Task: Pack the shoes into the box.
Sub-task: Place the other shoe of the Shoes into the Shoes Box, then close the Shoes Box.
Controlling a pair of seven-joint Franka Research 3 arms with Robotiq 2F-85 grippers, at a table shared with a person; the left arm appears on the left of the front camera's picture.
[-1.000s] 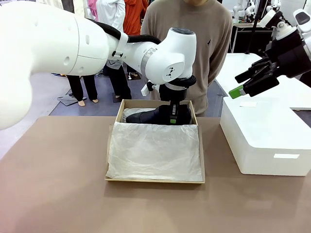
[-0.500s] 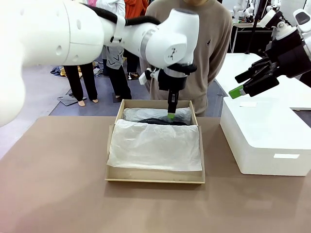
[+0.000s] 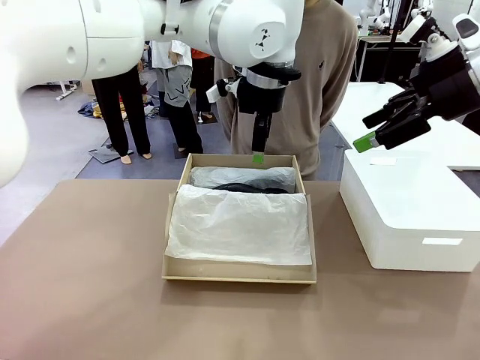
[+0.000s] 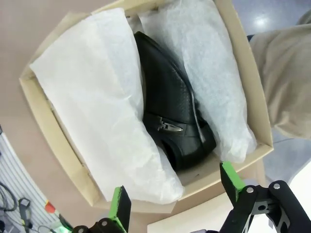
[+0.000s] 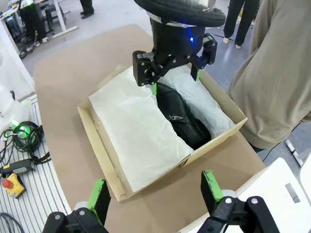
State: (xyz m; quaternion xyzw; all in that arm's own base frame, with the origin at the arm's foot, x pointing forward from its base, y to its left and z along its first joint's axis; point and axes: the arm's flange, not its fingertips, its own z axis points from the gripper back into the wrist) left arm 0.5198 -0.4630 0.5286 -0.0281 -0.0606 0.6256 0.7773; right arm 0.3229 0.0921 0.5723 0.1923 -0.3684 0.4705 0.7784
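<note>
Box (image 3: 240,279) is sitting mid-bench (image 3: 90,300), and loose tissue paper (image 3: 238,225) is covering its near half. That sheet is riding high, so a descending finger is likely to snag it and drag it out.

White box (image 3: 420,217) is lying along the bench's right edge. Right jaws are hanging above it, spread wide and carrying nothing.

One shoe (image 4: 170,111) is lying on its side along the box's middle, wedged between tissue folds. You can't tell whether its partner is hiding under the paper. Pressing down there is risking a scuffed shoe.

Left jaws are hovering over the box's far wall, fully spread and gripping nothing.

A person (image 3: 315,60) is standing just past the bench's far edge, so any swing that way is risking contact.
</note>
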